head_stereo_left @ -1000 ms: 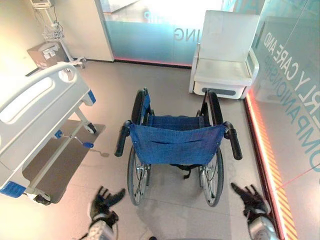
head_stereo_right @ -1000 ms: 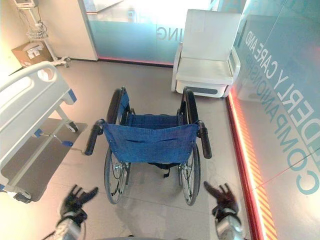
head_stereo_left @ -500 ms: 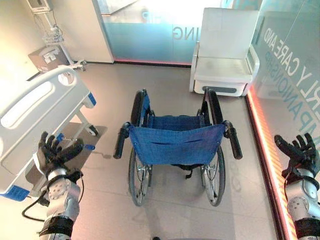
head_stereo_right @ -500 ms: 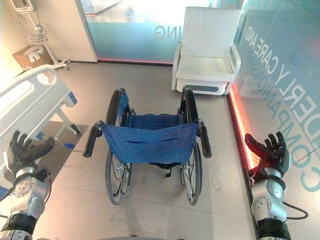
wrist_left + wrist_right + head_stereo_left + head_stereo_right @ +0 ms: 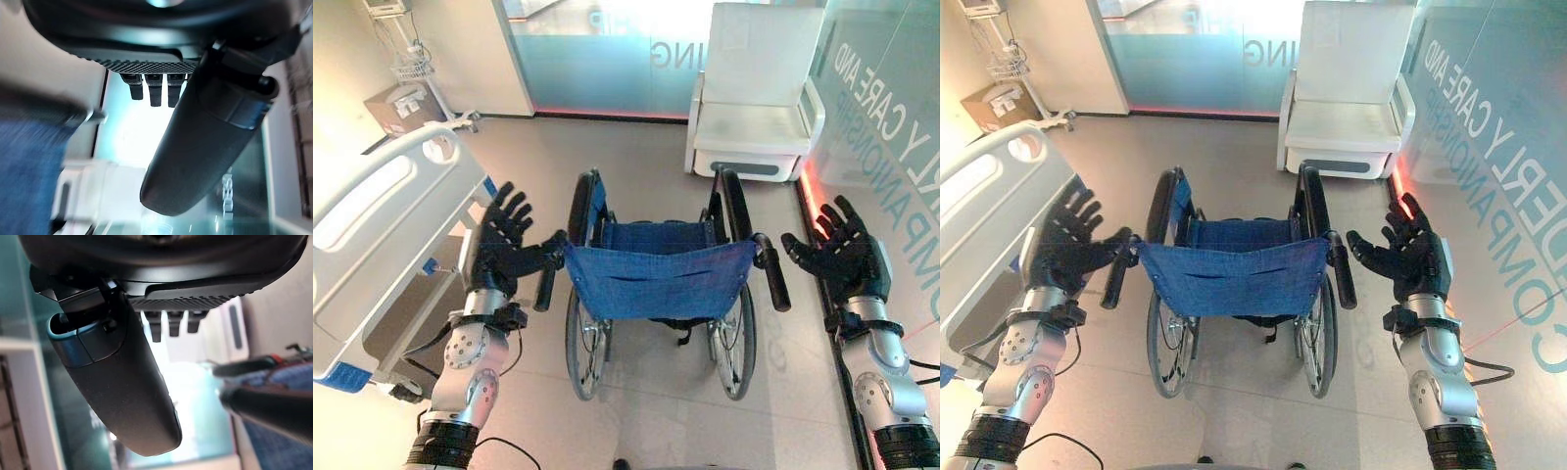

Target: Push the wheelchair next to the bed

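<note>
holding my left hand (image 5: 506, 245) and right hand (image 5: 842, 257) raised with fingers spread, nothing gripped. wheelchair (image 5: 656, 279) sits between them: left push handle (image 5: 546, 277) just beside my left thumb, right push handle (image 5: 773, 274) near my right fingertips. bed (image 5: 382, 235) beyond my left hand. white armchair (image 5: 754, 108) farther ahead.

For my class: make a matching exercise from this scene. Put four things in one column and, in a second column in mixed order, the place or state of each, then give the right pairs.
1. wheelchair
2. bed
3. white armchair
4. left hand

A. open, beside a black push handle
B. at the far wall, in front of the glass
C. mid-floor, blue seat back facing the robot
D. along the robot's left, white rail

Pairs: 1-C, 2-D, 3-B, 4-A
</note>
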Robot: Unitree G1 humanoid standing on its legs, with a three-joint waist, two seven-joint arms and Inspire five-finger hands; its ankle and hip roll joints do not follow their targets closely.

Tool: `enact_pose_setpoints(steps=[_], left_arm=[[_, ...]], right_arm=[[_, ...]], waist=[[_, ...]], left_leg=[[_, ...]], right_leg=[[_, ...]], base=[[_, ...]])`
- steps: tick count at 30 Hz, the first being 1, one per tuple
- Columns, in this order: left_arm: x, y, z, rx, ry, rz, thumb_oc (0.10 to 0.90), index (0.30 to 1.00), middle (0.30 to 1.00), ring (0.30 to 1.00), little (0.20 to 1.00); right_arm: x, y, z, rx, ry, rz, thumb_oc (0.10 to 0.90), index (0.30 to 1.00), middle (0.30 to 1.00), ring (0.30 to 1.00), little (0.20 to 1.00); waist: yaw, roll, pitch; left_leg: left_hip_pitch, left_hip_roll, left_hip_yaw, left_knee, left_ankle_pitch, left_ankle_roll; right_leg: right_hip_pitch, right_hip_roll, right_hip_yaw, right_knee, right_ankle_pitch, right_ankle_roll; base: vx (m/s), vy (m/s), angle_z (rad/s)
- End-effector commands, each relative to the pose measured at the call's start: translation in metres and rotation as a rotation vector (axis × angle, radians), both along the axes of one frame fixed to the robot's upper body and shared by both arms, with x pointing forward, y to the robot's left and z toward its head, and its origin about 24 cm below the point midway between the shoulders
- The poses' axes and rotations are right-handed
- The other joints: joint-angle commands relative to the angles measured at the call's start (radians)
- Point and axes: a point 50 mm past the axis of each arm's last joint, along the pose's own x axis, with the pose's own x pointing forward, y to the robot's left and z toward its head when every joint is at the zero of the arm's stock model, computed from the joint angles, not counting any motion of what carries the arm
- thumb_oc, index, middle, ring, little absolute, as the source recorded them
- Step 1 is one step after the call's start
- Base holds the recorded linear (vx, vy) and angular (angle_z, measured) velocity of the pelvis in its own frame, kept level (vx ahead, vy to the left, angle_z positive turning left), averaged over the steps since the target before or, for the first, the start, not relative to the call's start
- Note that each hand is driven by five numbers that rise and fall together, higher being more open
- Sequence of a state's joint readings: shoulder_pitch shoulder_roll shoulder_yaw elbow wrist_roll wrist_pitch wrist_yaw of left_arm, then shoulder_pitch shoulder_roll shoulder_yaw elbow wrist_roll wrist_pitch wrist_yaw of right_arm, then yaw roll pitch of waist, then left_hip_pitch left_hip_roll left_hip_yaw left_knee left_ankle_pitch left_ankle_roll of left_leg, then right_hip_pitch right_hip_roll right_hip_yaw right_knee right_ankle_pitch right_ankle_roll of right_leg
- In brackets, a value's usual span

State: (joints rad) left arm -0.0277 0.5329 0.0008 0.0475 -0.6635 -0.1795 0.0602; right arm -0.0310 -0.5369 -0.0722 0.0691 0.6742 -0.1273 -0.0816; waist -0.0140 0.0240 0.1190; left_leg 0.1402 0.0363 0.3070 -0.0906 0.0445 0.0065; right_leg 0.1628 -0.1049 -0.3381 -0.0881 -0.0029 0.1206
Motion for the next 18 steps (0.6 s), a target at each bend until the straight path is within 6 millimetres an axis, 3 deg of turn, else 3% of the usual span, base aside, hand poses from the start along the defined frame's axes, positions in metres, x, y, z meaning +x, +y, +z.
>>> enact_pose_setpoints(steps=[1,8,18], left_arm=[[0.006,0.009,0.050,0.082,-0.195,-0.063,0.800,0.900,0.900,0.900,0.900],[0.001,0.013,0.043,0.182,-0.112,-0.061,0.800,0.900,0.900,0.900,0.900],[-0.012,0.041,0.050,0.549,-0.050,0.170,0.800,0.900,0.900,0.900,0.900]], right_arm=[[0.007,0.006,0.058,-0.131,-0.252,0.091,0.800,0.900,0.900,0.900,0.900],[0.002,0.014,0.068,-0.208,-0.249,0.153,0.800,0.900,0.900,0.900,0.900],[-0.003,0.014,0.067,-0.308,-0.165,0.197,0.800,0.900,0.900,0.900,0.900]], waist=[[0.010,-0.021,-0.045],[0.011,-0.024,-0.042],[0.017,-0.030,-0.034]], left_leg=[[0.034,-0.041,0.011,0.009,-0.104,-0.009],[0.027,-0.040,0.020,0.011,-0.100,-0.009],[0.022,-0.039,0.026,0.016,-0.094,-0.009]], right_leg=[[-0.029,0.018,-0.001,0.060,-0.037,-0.006],[-0.038,0.018,-0.004,0.063,-0.034,-0.002],[-0.041,0.018,-0.010,0.066,-0.031,-0.001]], base=[[0.00,0.000,0.00],[0.00,0.000,0.00],[0.00,0.000,0.00]])
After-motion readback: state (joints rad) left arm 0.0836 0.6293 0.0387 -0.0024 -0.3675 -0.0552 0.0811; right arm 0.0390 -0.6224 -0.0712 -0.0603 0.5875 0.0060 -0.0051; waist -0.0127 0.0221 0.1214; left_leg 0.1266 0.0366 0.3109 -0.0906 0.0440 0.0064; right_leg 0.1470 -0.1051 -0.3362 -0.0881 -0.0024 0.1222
